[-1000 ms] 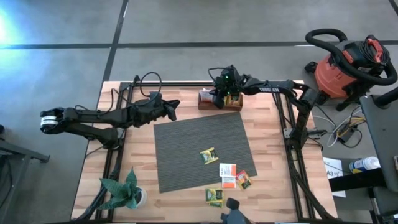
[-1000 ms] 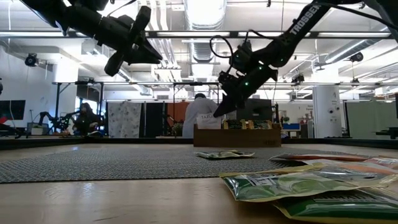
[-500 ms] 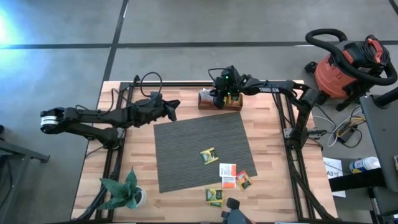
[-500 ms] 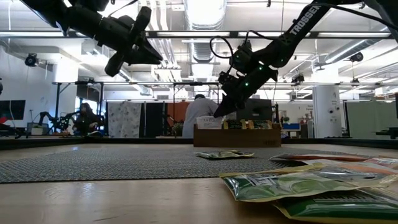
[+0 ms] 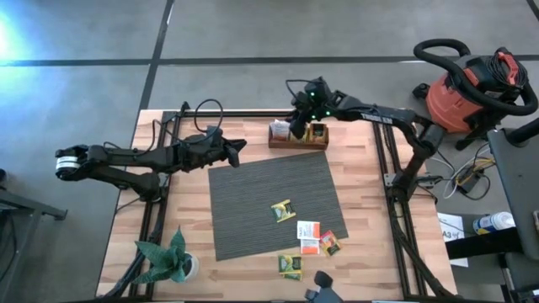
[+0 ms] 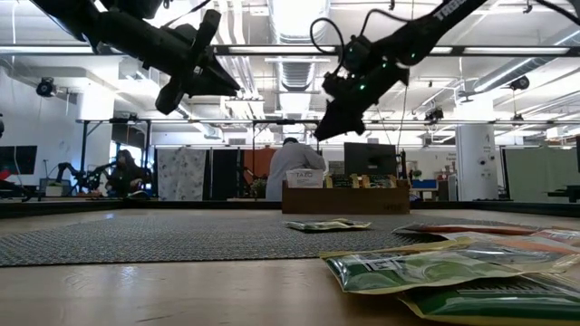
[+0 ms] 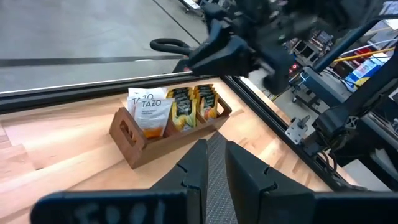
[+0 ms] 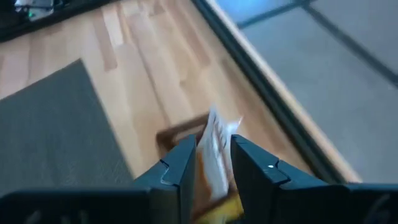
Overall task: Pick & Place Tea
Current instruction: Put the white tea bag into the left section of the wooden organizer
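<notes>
Your wooden table (image 5: 194, 244) carries a grey ribbed mat (image 5: 253, 206) near its middle. At the table's front left corner you see a small potted plant (image 5: 168, 259) with spiky green leaves. At the far edge stands a brown wooden box (image 7: 140, 148); one end has a cut-out handle. Beside the table on the right, on the grey floor, you have a red shop vacuum (image 5: 472, 88) with a black hose (image 5: 442, 52). In the room behind, a person in a white top (image 6: 292, 172) stands facing away, and another person (image 6: 122, 172) sits further left.
</notes>
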